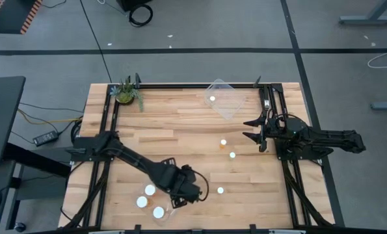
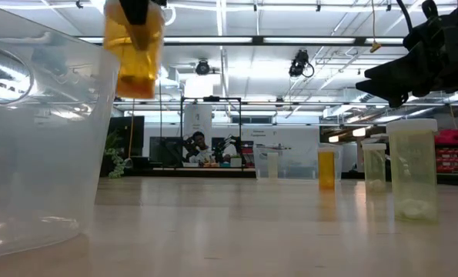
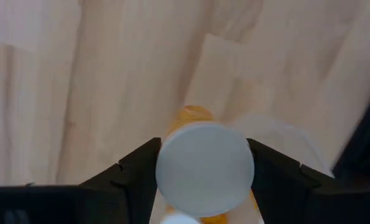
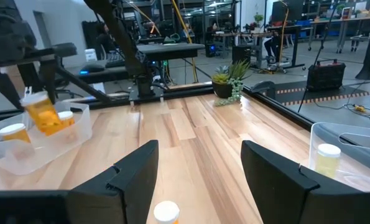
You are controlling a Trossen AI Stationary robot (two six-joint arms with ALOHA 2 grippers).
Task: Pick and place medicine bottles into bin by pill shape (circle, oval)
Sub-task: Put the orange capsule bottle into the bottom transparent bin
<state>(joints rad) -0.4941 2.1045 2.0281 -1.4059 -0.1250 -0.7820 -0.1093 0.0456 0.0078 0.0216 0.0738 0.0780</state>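
Amber bottle (image 3: 203, 168) pinched by left gripper (image 3: 203, 177) (low and right wrist views show it airborne); right gripper (image 4: 200, 165) spread

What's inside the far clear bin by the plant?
One white-capped bottle stands in the far clear bin; the right wrist view shows it too. Nothing else shows through its walls.

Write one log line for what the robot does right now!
left gripper: shut on white-capped amber medicine bottle | over clear plastic bin | right gripper: open, waiting
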